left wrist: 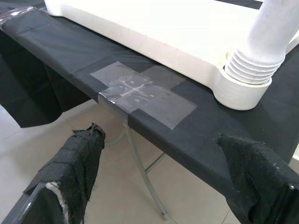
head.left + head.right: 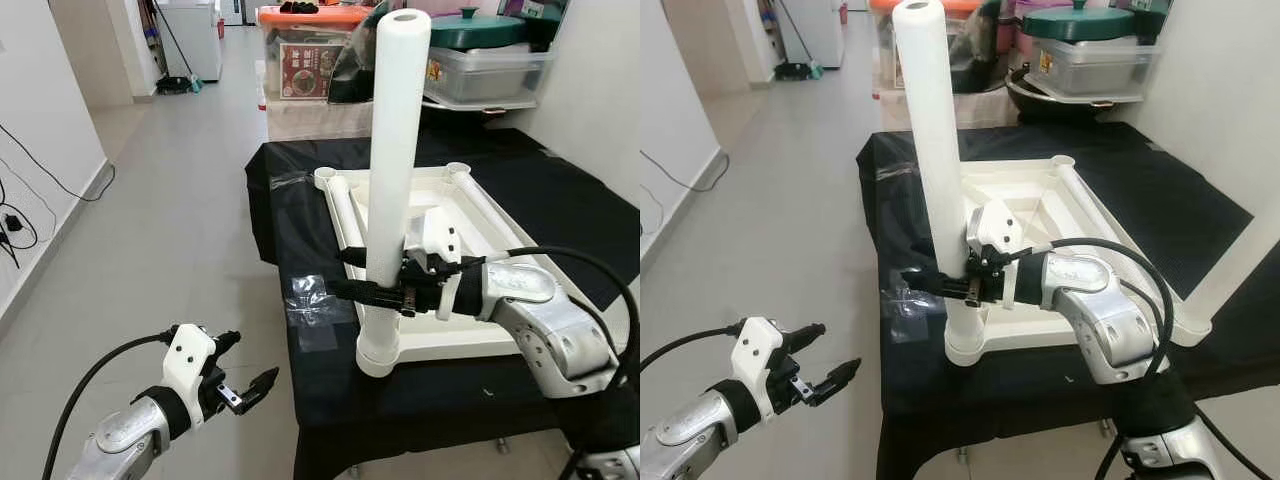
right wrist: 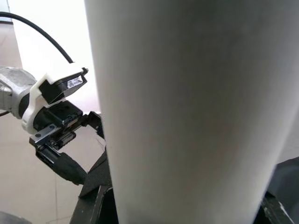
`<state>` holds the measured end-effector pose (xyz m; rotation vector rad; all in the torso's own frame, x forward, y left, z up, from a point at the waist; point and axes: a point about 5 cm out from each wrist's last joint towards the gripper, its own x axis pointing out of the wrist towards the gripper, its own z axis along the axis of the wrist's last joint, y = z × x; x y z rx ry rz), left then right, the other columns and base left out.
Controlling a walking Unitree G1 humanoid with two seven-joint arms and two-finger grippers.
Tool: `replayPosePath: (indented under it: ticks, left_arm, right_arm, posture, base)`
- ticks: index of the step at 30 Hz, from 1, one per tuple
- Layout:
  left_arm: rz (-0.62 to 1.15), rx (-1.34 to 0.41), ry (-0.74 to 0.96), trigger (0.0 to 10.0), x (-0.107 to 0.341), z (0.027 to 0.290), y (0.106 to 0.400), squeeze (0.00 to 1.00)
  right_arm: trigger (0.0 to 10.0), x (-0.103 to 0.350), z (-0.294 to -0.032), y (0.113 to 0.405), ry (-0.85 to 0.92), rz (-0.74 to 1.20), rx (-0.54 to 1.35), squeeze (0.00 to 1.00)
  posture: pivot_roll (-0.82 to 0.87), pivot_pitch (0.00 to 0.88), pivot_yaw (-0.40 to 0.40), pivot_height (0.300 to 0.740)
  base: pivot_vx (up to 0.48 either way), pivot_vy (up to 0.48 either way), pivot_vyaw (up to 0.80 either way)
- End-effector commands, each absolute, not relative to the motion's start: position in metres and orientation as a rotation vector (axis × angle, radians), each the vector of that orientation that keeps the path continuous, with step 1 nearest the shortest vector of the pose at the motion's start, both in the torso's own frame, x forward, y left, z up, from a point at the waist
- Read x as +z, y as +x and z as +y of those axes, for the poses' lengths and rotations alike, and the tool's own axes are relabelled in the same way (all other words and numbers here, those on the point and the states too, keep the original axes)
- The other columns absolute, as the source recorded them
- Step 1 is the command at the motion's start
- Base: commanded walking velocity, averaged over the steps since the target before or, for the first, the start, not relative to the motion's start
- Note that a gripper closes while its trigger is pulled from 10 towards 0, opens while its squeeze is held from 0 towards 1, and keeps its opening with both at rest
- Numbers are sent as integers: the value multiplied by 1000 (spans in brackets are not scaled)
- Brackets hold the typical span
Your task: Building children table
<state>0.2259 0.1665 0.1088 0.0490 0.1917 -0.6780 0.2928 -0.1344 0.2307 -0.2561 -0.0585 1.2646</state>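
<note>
Right gripper (image 2: 368,290): jaws clamped on the white leg tube (image 2: 393,150), low on its shaft, just above the threaded end. The tube is held upright, its base seated in the near-left corner socket (image 2: 378,352) of the upturned white tabletop (image 2: 452,340). The tabletop is laid upside down on a table covered with black cloth (image 2: 320,380); a second corner socket is seen at the far left (image 2: 325,177) and another at the far right (image 2: 457,170). A loose white leg (image 2: 347,215) is lying inside the tabletop along its left rim.

Left gripper (image 2: 250,385): jaws spread wide, nothing held, hung over the grey floor (image 2: 170,240) off the table's near-left edge, apart from the tube. A patch of clear tape (image 1: 140,91) is stuck on the cloth at the table edge, just beside the seated socket.

Behind the table, storage boxes (image 2: 300,60) and a green-lidded container (image 2: 480,30) are stacked.
</note>
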Motion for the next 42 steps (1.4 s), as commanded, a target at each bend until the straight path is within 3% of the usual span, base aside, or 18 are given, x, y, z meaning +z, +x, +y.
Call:
replayPosePath:
  ticks: [1, 21, 32, 35, 37, 38, 40, 42]
  left_arm:
    - [206, -682, 51, 10000, 104, 164, 225, 0]
    - [206, -670, 41, 10000, 102, 162, 226, 0]
    - [211, -649, 39, 10000, 99, 164, 226, 0]
    - [211, -632, 45, 10000, 99, 167, 227, 0]
    - [212, -625, 47, 10000, 99, 168, 227, 0]
    - [212, -613, 52, 10000, 98, 170, 228, 0]
    - [212, -613, 52, 10000, 98, 170, 228, 0]
    - [210, -596, 48, 10000, 98, 171, 228, 0]
  right_arm:
    - [0, 220, -128, 294, -206, 1, 1311, 0]
    - [0, 219, -105, 297, -180, -27, 1335, 0]
    - [0, 193, -95, 320, 1, 47, 839, 0]
    - [0, 175, -112, 327, -14, 89, 547, 0]
    - [0, 170, -118, 328, -35, 103, 464, 0]
    - [0, 159, -136, 330, -132, 134, 236, 0]
    - [0, 159, -136, 330, -132, 134, 236, 0]
    - [0, 146, -155, 327, -95, 182, -3, 0]
  posture:
    - [1, 0, -84, 740]
    - [-1, 0, -93, 740]
    - [-9, 0, -90, 740]
    - [-11, 0, -88, 740]
    - [-11, 0, -88, 740]
    - [-12, 0, -88, 740]
    - [-12, 0, -88, 740]
    - [-8, 0, -91, 740]
  base:
    - [0, 0, 0]
    - [0, 0, 0]
    - [0, 0, 0]
    - [0, 0, 0]
    - [0, 0, 0]
    - [0, 0, 0]
    - [0, 0, 0]
    - [0, 0, 0]
